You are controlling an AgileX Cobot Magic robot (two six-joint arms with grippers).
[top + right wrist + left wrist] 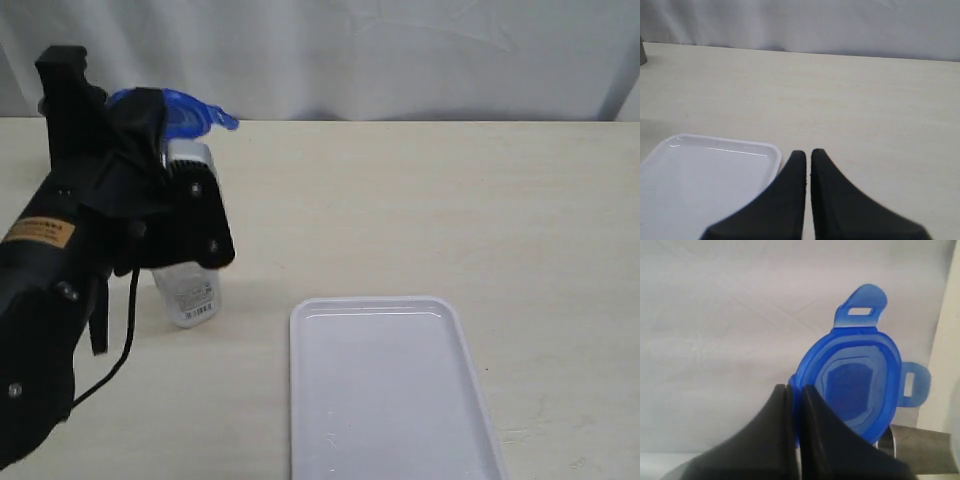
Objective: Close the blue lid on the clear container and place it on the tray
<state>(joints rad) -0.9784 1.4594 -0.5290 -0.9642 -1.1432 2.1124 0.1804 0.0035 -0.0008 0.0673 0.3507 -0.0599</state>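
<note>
1. While the left gripper (794, 388) hangs in the air, it is clamped on the edge of the lid (855, 377), its two fingers (815, 435) pressed close with the blue rim between them.
2. The lid is off the container (187, 292); two of its flaps stick out clearly in the left wrist view.
3. The container stands on the table (430, 200), mostly hidden behind the left arm, with its barcode label (196, 301) showing near the base.
4. In the exterior view the lid sits higher than the container's visible part; how close it is to the rim cannot be told.
5. The tray (300, 330) lies flat on the table to the right of the container, apart from it.
6. The right gripper (807, 152) has its fingers together with nothing between them, and hovers out of sight of the exterior view.
7. A grey metal cylinder (922, 444) shows near the lid in the left wrist view.
</note>
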